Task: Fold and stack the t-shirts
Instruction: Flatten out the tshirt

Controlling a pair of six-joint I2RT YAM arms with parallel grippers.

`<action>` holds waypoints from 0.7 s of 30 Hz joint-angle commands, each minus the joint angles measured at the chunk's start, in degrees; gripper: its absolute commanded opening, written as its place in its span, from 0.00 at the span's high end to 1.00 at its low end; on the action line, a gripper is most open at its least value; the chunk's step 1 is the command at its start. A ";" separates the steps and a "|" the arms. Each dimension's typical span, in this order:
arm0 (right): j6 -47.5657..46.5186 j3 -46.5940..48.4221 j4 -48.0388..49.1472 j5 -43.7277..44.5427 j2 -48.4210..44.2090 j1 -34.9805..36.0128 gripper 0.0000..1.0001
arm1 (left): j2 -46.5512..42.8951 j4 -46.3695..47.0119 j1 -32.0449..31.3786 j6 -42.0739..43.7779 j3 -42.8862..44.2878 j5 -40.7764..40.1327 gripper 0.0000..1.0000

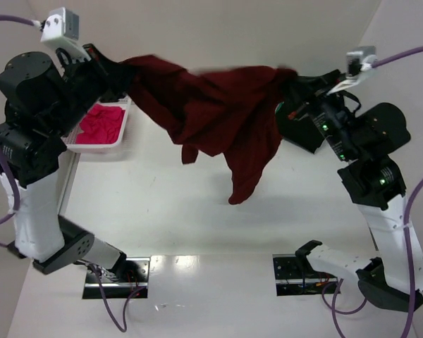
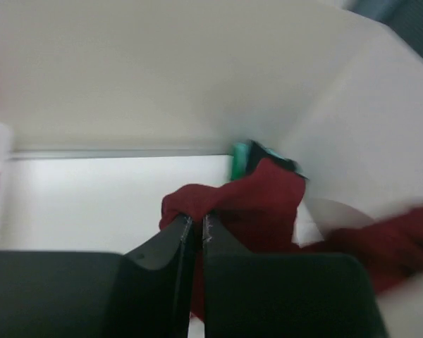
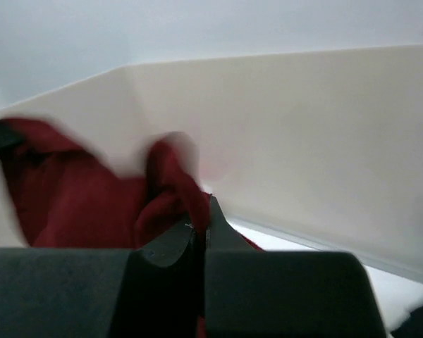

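The left pincer (image 2: 197, 224) is clenched on one end of the dark red t-shirt (image 1: 218, 105). The right pincer (image 3: 201, 224) is clenched on the other end. The shirt hangs in the air between the two pincers, and a long bit droops down over the bench (image 1: 169, 204). Near the left pincer, lower down, a pink t-shirt (image 1: 100, 124) lies in a white basket (image 1: 124, 130).
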 commanded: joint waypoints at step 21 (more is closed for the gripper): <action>10.85 -32.01 11.38 16.20 8.68 -6.96 1.00 | 11.53 25.27 6.51 0.23 -58.83 -9.57 0.47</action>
